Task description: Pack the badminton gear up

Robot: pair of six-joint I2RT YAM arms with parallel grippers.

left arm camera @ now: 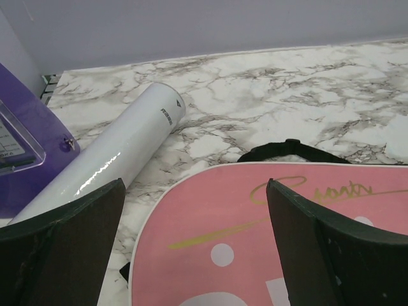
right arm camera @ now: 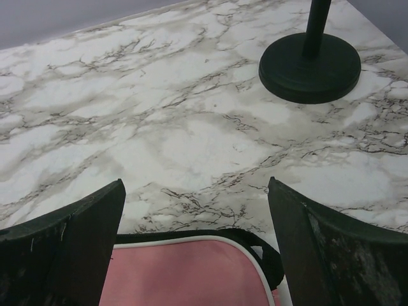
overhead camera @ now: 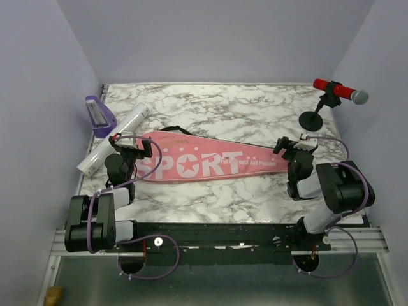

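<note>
The long pink bag (overhead camera: 210, 164) with white SPORT lettering lies flat across the marble table, wide end to the left. My left gripper (overhead camera: 132, 148) hovers open over that wide end (left arm camera: 255, 242), nothing between its fingers. The white cylindrical tube (overhead camera: 115, 146) lies slanted just left of it and shows in the left wrist view (left arm camera: 121, 150) too. My right gripper (overhead camera: 294, 145) stands open over the bag's narrow right end (right arm camera: 185, 274), holding nothing. Racket and shuttlecock are out of view.
A small purple tray (overhead camera: 99, 116) leans at the far left by the wall. A red microphone (overhead camera: 340, 91) on a black stand (overhead camera: 312, 120) sits at the back right; its round base (right arm camera: 310, 67) lies just beyond my right gripper.
</note>
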